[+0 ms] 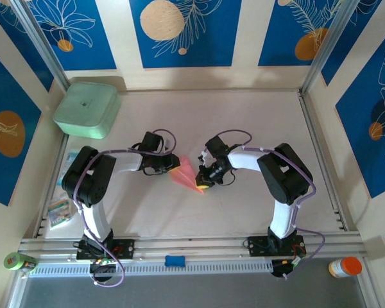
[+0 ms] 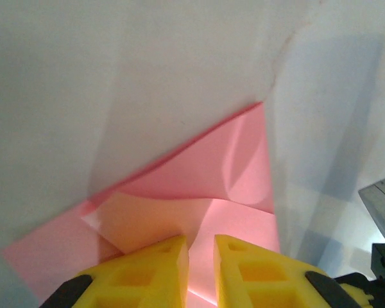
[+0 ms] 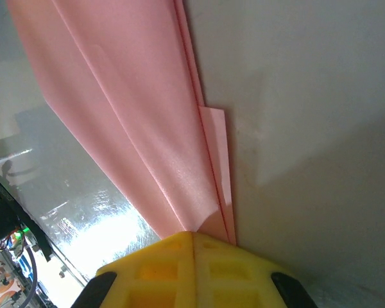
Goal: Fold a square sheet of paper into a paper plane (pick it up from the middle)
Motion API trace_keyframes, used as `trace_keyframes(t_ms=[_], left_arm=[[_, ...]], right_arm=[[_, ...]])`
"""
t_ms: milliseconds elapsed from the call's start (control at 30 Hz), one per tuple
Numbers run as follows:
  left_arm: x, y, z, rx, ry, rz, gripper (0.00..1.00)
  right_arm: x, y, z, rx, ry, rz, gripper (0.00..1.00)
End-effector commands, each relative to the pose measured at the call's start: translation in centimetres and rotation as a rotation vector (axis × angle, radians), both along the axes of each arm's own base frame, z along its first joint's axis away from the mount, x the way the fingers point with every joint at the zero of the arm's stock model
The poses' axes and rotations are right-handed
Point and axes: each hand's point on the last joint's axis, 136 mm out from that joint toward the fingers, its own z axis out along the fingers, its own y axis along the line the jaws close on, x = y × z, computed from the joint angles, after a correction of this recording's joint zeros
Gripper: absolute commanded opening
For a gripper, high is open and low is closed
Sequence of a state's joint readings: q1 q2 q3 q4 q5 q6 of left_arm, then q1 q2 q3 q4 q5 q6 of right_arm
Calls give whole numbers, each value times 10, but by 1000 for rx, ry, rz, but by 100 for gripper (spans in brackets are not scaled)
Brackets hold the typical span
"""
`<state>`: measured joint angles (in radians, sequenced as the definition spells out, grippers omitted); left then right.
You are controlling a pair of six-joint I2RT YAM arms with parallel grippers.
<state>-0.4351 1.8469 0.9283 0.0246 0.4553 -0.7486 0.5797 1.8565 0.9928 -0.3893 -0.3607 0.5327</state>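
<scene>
Right gripper (image 3: 194, 239) fully closed, yellow fingertips meeting on the narrow end of the pink paper sheet (image 3: 135, 128); sheet is folded long and tapered, layered edges running straight out from the tips, a small flap (image 3: 221, 160) sticking out beside the crease; left gripper (image 2: 201, 242) jaws a narrow slit apart, pink showing in the slit; can't tell whether it pinches the sheet or just sits on it; from that wrist the sheet reads as a folded triangle, one layer bulging up off the table (image 2: 115, 77); top view, near edge: green roll (image 1: 16, 261) at left, small blue block (image 1: 174, 260) between the arm bases, orange-capped container (image 1: 345, 266) at right; mid-table the sheet lies between the two grippers, left one at its left corner, right one at its near tip; clear printed packets (image 1: 61, 210) along the left edge; mint-green box (image 1: 86, 109) in the far left corner, well apart from the sheet.
</scene>
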Motion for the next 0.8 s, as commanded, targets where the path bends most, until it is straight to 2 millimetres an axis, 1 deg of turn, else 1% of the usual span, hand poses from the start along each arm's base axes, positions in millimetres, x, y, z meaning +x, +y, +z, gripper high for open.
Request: trace_keyframes(t_ms=[0,100,200,300,333,433,500,567,600,667,767], left_arm=[[11,59,-35,216,47,97,21],[24,72,-31,234,36,117,21],[37,80,-20,246,10,121,21],[45,75,5,218,-42,103,21],[47,71,18,191,-66,105,21],[41,54,49,107,-113,100,22],[31,41,61,74,-135,88,22],[18,25,64,50,-131,69,22],[13,19,63,46,-123,63,22],[4,3,57,32,-104,45,22],[-4,-16,44,33,-73,13,22]], right_arm=[[-41,-51,-53,-269,158,-25,0],[-41,-50,-52,-266,155,-25,0],[-39,-49,-50,-259,147,-27,0],[-36,-45,-47,-246,140,-24,0],[-35,-44,-46,-244,136,-24,0],[-31,-40,-44,-231,129,-24,0],[-31,-38,-44,-227,131,-23,0],[-30,-37,-44,-224,129,-20,0],[-30,-37,-44,-223,130,-21,0],[-30,-37,-44,-222,131,-21,0],[-30,-35,-42,-209,127,-21,0]])
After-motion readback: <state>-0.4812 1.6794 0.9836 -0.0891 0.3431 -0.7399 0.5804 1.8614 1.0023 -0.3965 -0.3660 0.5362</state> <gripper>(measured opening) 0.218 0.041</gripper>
